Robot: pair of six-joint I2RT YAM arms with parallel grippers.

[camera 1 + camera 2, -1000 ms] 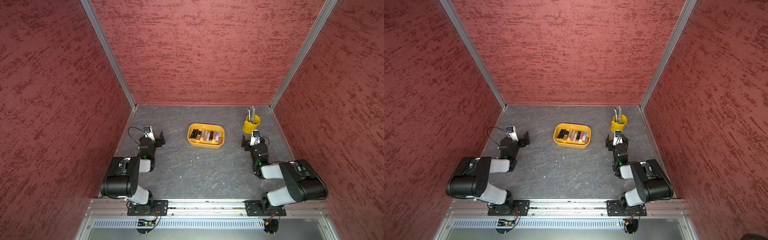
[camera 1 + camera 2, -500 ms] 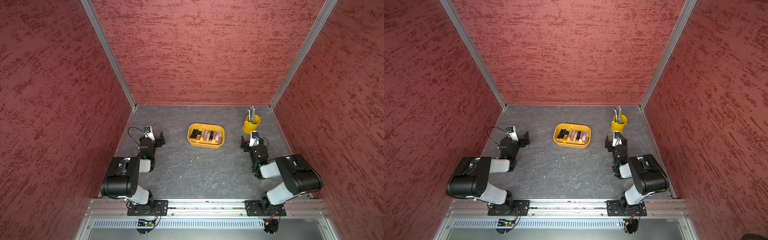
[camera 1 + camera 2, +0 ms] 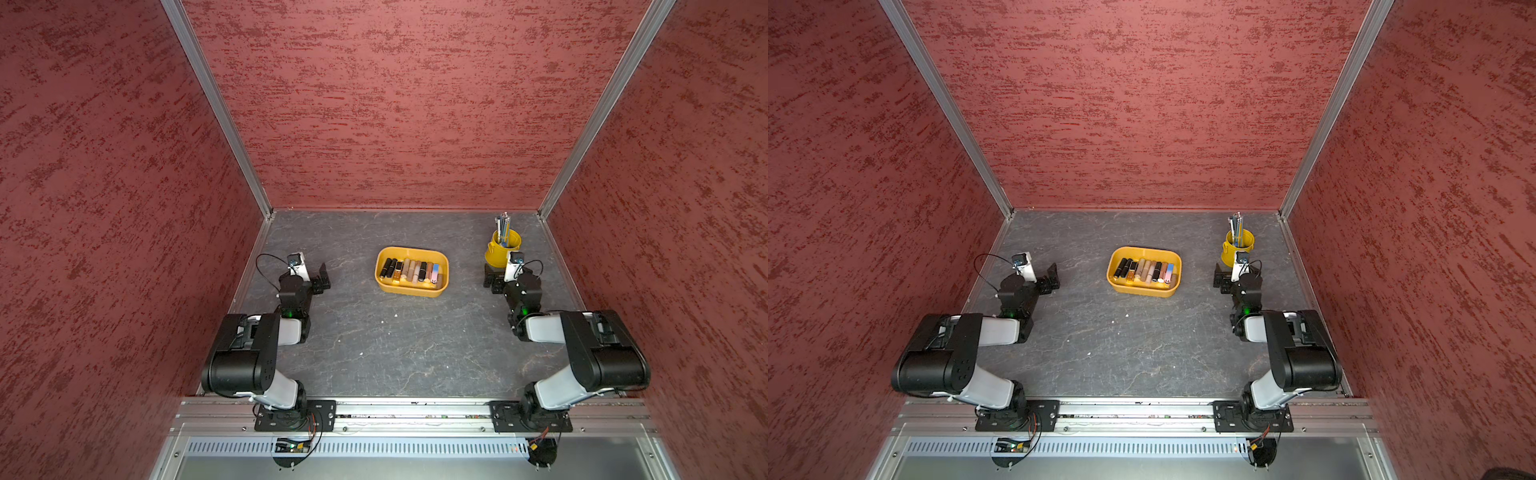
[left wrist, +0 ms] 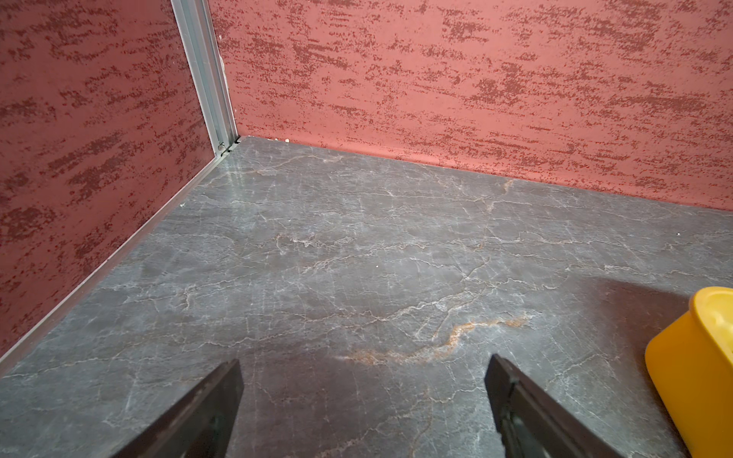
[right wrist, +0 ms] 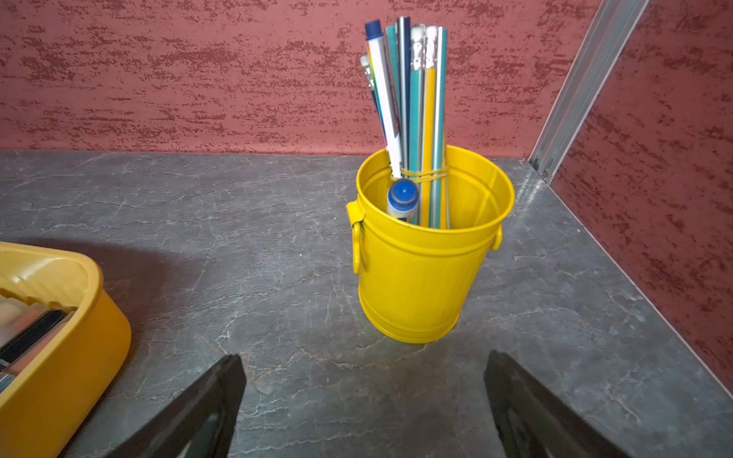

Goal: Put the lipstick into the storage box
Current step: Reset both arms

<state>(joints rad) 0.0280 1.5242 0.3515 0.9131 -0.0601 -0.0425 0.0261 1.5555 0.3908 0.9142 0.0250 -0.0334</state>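
Observation:
The storage box [image 3: 409,291], a shallow mustard-yellow tray, stands mid-table in both top views [image 3: 1144,291]. Several lipsticks [image 3: 409,272] lie side by side inside it. My left gripper [image 3: 322,279] hovers above the table left of the box, open and empty; in the left wrist view [image 4: 363,396] only bare table lies between its fingers, with a box corner [image 4: 694,368] off to one side. My right gripper [image 3: 492,278] sits right of the box, open and empty. The right wrist view [image 5: 363,396] shows the box's end [image 5: 59,376] with lipsticks [image 5: 31,337] in it.
A small yellow bucket-shaped pen cup [image 5: 420,277] with pens and pencils stands just beyond the right gripper, near the back right corner [image 3: 503,249]. Red walls close in the table on three sides. Both arm bases sit on the front rail.
The right arm has shifted slightly and its jaws have spread a little wider. The left arm and the box have not moved.

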